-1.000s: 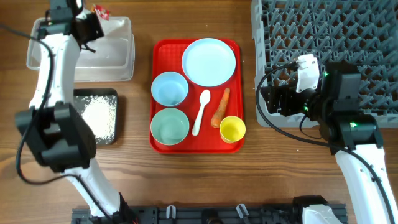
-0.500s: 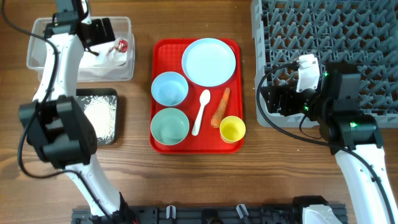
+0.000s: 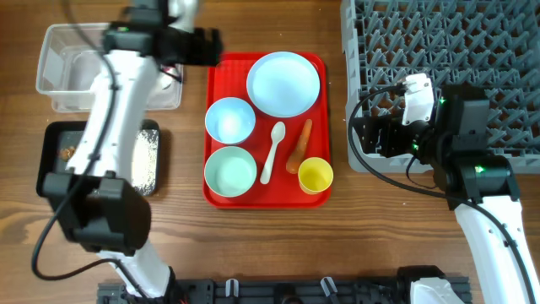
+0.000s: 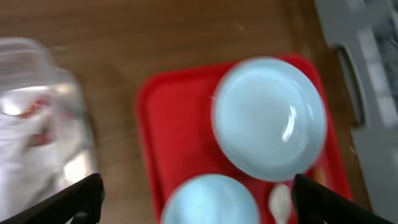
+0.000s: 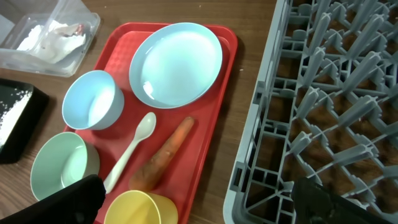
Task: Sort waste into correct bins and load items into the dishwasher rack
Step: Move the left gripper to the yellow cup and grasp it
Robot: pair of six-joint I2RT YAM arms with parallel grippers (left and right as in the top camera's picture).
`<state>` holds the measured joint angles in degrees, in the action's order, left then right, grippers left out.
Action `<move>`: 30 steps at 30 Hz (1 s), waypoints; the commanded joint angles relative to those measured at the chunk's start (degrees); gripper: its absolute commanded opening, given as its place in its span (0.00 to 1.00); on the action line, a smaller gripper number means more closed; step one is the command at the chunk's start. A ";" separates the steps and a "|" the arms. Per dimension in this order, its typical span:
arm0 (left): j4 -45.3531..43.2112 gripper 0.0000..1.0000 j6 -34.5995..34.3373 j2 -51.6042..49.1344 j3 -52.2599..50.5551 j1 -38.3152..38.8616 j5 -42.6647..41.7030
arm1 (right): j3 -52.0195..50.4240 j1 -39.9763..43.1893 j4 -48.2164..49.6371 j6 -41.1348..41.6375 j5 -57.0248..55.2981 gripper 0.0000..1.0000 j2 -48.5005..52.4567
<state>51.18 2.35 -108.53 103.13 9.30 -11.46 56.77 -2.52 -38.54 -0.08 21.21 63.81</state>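
While the napkin (image 5: 46,34) and wrapper (image 5: 76,29) lie in the clear tub (image 3: 59,51) and rice (image 3: 143,156) with a brown lump (image 3: 67,153) sits in the black tray (image 3: 51,135), the carrot (image 3: 299,145) is not yet binned. It lies on the red tray (image 3: 221,63) with the plate (image 3: 283,83), blue bowl (image 3: 229,120), green bowl (image 3: 229,170), spoon (image 3: 272,152) and cup (image 3: 315,175). The rack (image 3: 472,42) holds nothing. The left fingers (image 4: 74,199) hang spread and empty over the red tray's corner. The right fingers (image 5: 68,199) gape empty beside the rack.

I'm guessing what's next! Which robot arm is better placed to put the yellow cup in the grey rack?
Probably the right. The right gripper is open at the rack's edge, near the yellow cup. The left gripper, also open, is over the red tray's far corner, by the clear tub.
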 commanded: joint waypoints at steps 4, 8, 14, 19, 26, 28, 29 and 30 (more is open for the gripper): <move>3.58 0.95 3.48 -2.97 -0.04 9.35 0.15 | 1.33 -0.02 0.96 0.26 0.63 1.00 0.48; 4.57 0.95 3.45 -4.44 -0.04 13.07 1.01 | 1.33 -0.02 1.29 0.24 0.61 1.00 0.48; 13.16 0.90 3.21 -4.48 -0.04 17.35 0.26 | 1.33 -0.02 1.29 0.31 -0.85 1.00 0.48; 20.79 0.89 3.21 -4.48 -0.04 21.00 -2.36 | 1.33 -0.02 1.49 0.31 -0.87 1.00 0.48; 19.52 0.95 3.21 -5.81 -0.07 27.63 -2.67 | 1.33 -0.02 1.44 0.33 -0.85 0.99 0.50; 18.69 0.94 3.19 -7.56 -0.07 29.20 -2.67 | 1.29 -0.02 1.40 0.35 -0.83 0.99 0.50; 18.58 0.94 3.21 -8.72 -0.07 30.01 -2.64 | 1.29 -0.02 1.22 0.33 -0.85 0.99 0.48; 18.43 0.94 3.21 -9.88 -0.07 30.69 -2.64 | 1.29 -0.02 1.03 0.33 -0.85 0.99 0.48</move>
<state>70.06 4.49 -113.82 103.09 37.69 -13.28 56.77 -2.52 -37.30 -0.05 20.93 63.81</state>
